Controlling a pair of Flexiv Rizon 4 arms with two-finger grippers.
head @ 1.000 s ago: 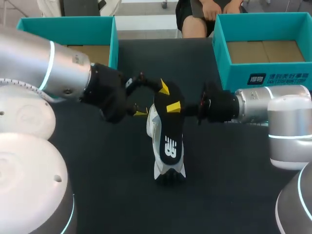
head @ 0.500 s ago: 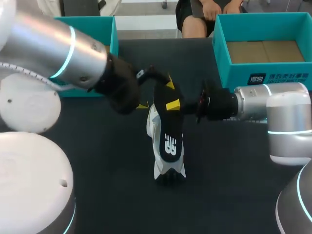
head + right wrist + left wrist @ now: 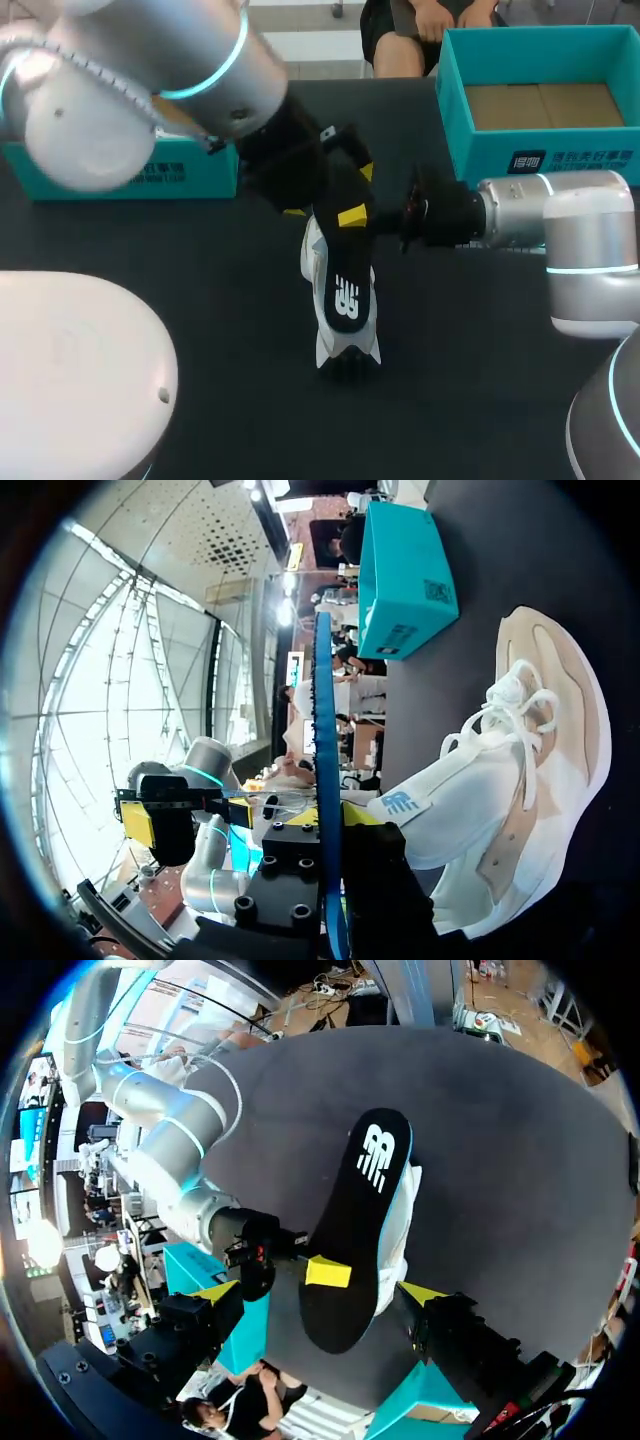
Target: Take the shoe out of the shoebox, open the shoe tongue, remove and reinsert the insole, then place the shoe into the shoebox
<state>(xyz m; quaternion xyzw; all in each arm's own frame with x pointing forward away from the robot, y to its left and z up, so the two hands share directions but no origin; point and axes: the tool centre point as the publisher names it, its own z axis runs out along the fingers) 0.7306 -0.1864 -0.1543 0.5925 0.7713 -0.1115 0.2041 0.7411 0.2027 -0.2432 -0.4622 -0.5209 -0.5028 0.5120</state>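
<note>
A black insole [image 3: 350, 290] with a white logo is held flat over the white shoe [image 3: 314, 262], which lies on the dark table. My right gripper [image 3: 355, 217] comes in from the right and is shut on the insole's far end. In the right wrist view the insole [image 3: 325, 730] shows edge-on as a thin blue line running out of that gripper [image 3: 328, 820], with the shoe [image 3: 500, 810] beside it. My left gripper [image 3: 330, 190] hangs open over the same end. In its wrist view the left gripper [image 3: 318, 1293] has its fingers on either side of the insole [image 3: 365, 1210], apart from it.
A teal shoebox [image 3: 120, 175] stands at the back left, partly behind my left arm. A second teal shoebox [image 3: 540, 150] with a cardboard floor stands at the back right, close to my right arm. Bare dark table lies in front of the shoe.
My left arm has swung upward and rightward, carrying its open gripper closer over the insole's far end. The right gripper, insole and shoe have stayed where they were.
</note>
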